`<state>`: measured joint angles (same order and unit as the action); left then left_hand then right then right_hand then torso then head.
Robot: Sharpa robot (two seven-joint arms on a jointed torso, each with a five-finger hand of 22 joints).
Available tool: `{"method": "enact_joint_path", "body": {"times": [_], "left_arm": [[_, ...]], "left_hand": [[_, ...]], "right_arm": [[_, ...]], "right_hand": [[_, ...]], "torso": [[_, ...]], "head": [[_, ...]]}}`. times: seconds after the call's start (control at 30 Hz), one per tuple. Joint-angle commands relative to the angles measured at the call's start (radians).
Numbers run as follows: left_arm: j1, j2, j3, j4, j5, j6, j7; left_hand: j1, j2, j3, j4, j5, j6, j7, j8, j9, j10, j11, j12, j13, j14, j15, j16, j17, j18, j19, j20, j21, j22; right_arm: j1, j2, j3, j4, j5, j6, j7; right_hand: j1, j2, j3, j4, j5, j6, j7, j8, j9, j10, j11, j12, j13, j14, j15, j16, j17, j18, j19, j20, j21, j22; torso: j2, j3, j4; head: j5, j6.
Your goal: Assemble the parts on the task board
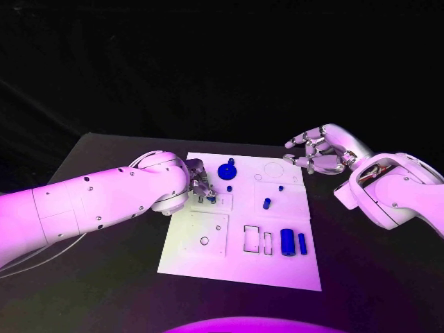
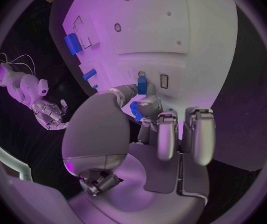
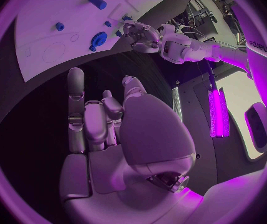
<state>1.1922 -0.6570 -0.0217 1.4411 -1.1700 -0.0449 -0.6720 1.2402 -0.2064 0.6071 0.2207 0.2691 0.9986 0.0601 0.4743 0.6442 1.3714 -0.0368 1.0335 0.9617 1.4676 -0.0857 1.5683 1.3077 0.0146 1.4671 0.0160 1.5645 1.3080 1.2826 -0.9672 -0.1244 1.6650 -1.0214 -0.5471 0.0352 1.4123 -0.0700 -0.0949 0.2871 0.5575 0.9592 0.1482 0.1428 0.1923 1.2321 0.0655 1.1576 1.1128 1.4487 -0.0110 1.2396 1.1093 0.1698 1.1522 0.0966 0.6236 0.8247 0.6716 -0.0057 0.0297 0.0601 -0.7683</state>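
The white board (image 1: 240, 267) lies in the middle of the black table (image 1: 112, 277). The left hand (image 1: 200, 184) sits over the board's left edge, pinching a small blue piece (image 2: 135, 110) between thumb and fingers. A blue round piece (image 1: 227, 171) stands near the board's far edge, and two blue bars (image 1: 293, 243) lie toward its near right corner. The right hand (image 1: 320, 152) hovers past the far right corner, fingers loosely spread, holding nothing.

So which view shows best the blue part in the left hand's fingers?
The left wrist view: the blue part sits close up at the left hand. Head view shows it tiny and partly hidden; right wrist view, distant.
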Motion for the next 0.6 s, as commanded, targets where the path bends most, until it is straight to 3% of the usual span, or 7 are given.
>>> {"method": "enact_joint_path", "body": {"times": [0.03, 0.6], "left_arm": [[-0.001, 0.002, 0.001, 0.002, -0.024, 0.041, 0.002], [-0.002, 0.004, 0.000, 0.009, -0.024, 0.059, 0.000]], "left_hand": [[-0.010, 0.000, 0.176, -0.168, 0.005, 0.023, -0.026, 0.004, 0.084, 0.007, -0.005, -0.003, 0.001, 0.103, -0.008, 0.002, 0.263, -0.015, 0.104, -0.007, 0.006, 0.263], [-0.011, -0.001, 0.177, -0.169, 0.007, 0.024, -0.026, 0.005, 0.085, 0.008, -0.005, -0.004, -0.001, 0.103, -0.009, 0.002, 0.263, -0.015, 0.104, -0.008, 0.006, 0.263]], "right_arm": [[-0.001, 0.001, 0.000, 0.000, -0.005, 0.013, 0.006], [-0.002, 0.001, 0.000, 0.000, -0.004, 0.019, 0.009]], "right_hand": [[-0.004, 0.004, 0.004, -0.003, 0.002, 0.004, -0.006, 0.003, 0.002, -0.001, -0.009, -0.007, -0.001, 0.003, -0.005, -0.007, -0.001, 0.009, 0.007, -0.003, -0.006, -0.001], [-0.004, 0.004, 0.004, -0.003, 0.002, 0.004, -0.006, 0.003, 0.002, -0.001, -0.009, -0.007, -0.001, 0.003, -0.005, -0.007, -0.001, 0.009, 0.007, -0.003, -0.006, -0.001]], "torso": [[0.000, 0.0000, 0.0001], [0.000, 0.0003, -0.0009]], "head": [[0.000, 0.000], [0.001, -0.001]]}}
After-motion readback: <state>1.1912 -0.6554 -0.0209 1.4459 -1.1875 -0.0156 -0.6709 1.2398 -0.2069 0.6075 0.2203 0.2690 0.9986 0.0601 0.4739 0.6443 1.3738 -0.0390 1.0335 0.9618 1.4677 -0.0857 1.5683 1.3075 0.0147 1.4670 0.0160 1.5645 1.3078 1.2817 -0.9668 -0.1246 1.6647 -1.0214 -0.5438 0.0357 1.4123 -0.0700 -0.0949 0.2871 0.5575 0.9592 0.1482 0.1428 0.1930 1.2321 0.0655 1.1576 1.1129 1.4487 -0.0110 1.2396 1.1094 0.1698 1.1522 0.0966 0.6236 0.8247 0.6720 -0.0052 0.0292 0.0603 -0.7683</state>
